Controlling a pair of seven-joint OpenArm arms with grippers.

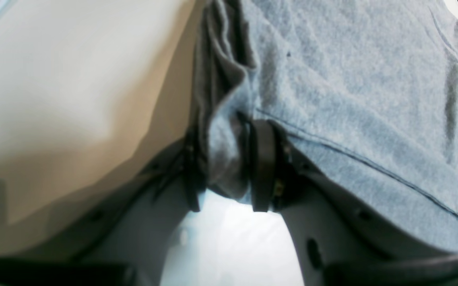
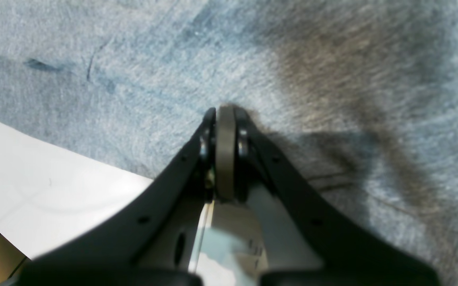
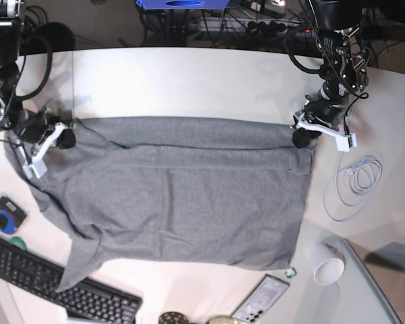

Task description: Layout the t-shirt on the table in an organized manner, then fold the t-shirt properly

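Observation:
The grey t-shirt (image 3: 182,192) lies spread across the white table (image 3: 189,81), its far edge stretched between my two grippers. A sleeve hangs toward the keyboard at the near left. My left gripper (image 3: 302,135) is at the shirt's far right corner. In the left wrist view it (image 1: 229,171) is closing on a bunched fold of the t-shirt (image 1: 352,91), just above the table (image 1: 54,79). My right gripper (image 3: 62,137) is at the far left corner. In the right wrist view it (image 2: 225,119) is shut with its tips in the t-shirt (image 2: 133,59), a thin grey strip between the fingers.
A black keyboard (image 3: 54,287) lies at the near left, with a blue tape roll (image 3: 3,217) beside it. A white cable (image 3: 354,179) and a white cup (image 3: 327,270) are on the right. A phone (image 3: 260,307) lies at the near edge. A grey glass panel (image 3: 381,287) fills the near right corner.

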